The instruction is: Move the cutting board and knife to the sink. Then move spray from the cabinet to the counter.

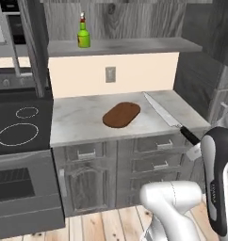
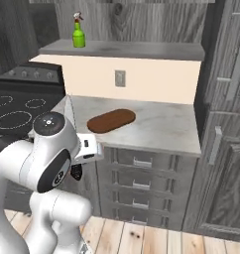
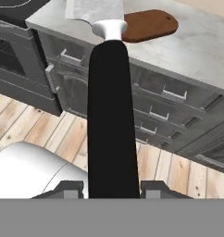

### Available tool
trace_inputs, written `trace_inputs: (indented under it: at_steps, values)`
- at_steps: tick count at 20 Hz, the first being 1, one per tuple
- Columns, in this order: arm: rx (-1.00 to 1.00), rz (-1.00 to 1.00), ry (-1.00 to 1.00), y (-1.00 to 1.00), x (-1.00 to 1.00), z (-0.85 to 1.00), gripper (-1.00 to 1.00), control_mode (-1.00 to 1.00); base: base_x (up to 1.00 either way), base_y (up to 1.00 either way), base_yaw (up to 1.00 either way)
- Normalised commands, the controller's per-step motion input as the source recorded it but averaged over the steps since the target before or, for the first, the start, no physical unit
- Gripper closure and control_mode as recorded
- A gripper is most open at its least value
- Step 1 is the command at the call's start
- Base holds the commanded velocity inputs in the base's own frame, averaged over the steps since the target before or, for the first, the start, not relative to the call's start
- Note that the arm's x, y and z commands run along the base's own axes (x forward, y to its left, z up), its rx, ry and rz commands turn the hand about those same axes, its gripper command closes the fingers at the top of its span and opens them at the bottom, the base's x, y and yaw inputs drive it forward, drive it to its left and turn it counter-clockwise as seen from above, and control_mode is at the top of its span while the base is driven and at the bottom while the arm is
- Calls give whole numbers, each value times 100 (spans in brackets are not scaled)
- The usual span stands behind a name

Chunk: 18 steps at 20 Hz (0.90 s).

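Since the knife point(image 3: 109, 106) is slim, stiff and light, with a smooth black handle and a thin grey blade, we judge the handle the only sensible place to hold it, and that is where our end effector point(image 3: 111, 187) grips it, a fingertip clenched on each side. In the left base view the blade point(image 1: 160, 109) reaches over the right part of the desk point(image 1: 78, 124) while the handle juts past the near edge. The cutting board point(image 1: 121, 114) lies flat just left of the blade; rigid and low, it may be awkward to pinch except at an edge. The spray point(image 1: 83, 32) stands upright on the shelf point(image 1: 134, 45) of the cabinet, far left.
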Motion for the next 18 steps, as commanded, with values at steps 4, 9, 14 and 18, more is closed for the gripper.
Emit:
trace_inputs:
  at_steps: [4,9,14,18]
  values:
    - [0,0,0,0,0,0,100,100,-100,-10,0]
    - [0,0,0,0,0,0,100,100,-100,17,6]
    - [0,0,0,0,0,0,100,100,-97,69,37]
    - [0,0,0,0,0,0,100,100,-42,64,73]
